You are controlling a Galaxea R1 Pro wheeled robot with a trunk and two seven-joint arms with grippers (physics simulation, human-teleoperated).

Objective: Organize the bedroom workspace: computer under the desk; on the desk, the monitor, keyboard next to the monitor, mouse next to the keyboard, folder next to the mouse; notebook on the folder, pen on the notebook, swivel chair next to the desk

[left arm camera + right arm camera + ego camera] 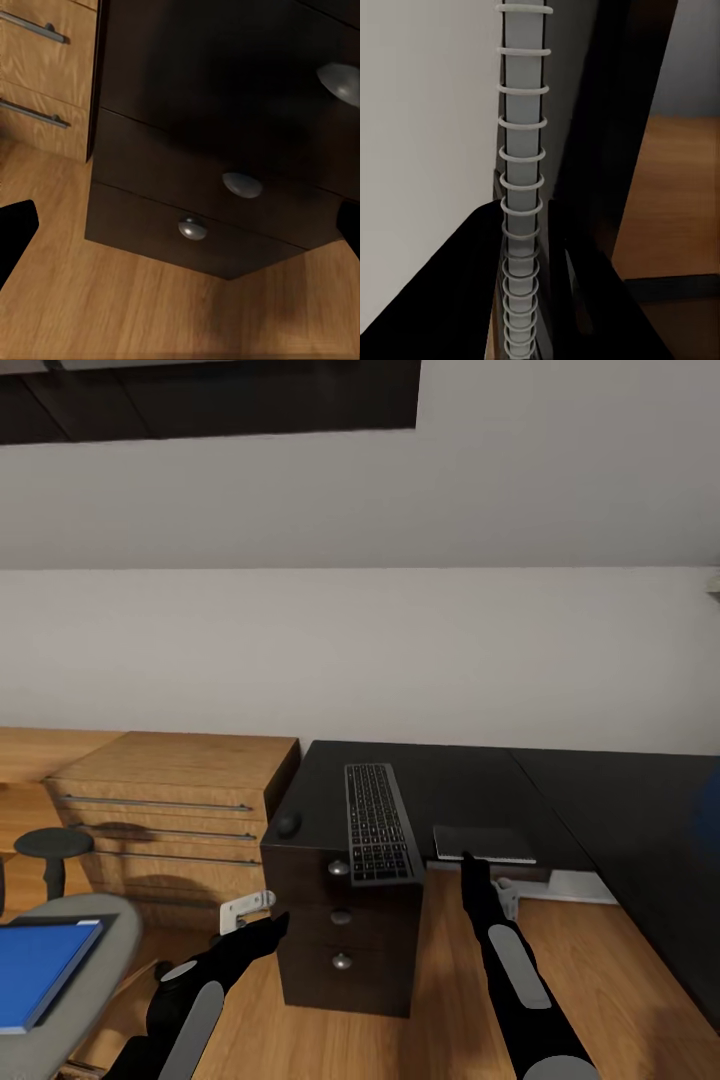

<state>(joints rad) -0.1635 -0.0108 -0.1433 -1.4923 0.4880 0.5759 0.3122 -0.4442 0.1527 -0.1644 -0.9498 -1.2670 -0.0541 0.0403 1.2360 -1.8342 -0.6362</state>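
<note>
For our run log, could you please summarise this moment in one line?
right gripper: shut on notebook | left gripper: open | keyboard, mouse: on desk

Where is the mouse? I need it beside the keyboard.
In the head view, the mouse sits on the desk's left edge, left of the keyboard, above the drawers.

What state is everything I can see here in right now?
keyboard: flat on the desk, overhanging its front edge.
mouse: on the desk corner.
notebook: closed, right gripper at its spiral edge.
folder: closed, on the swivel chair.
Desk drawers: shut.
left gripper: open, empty.
</note>
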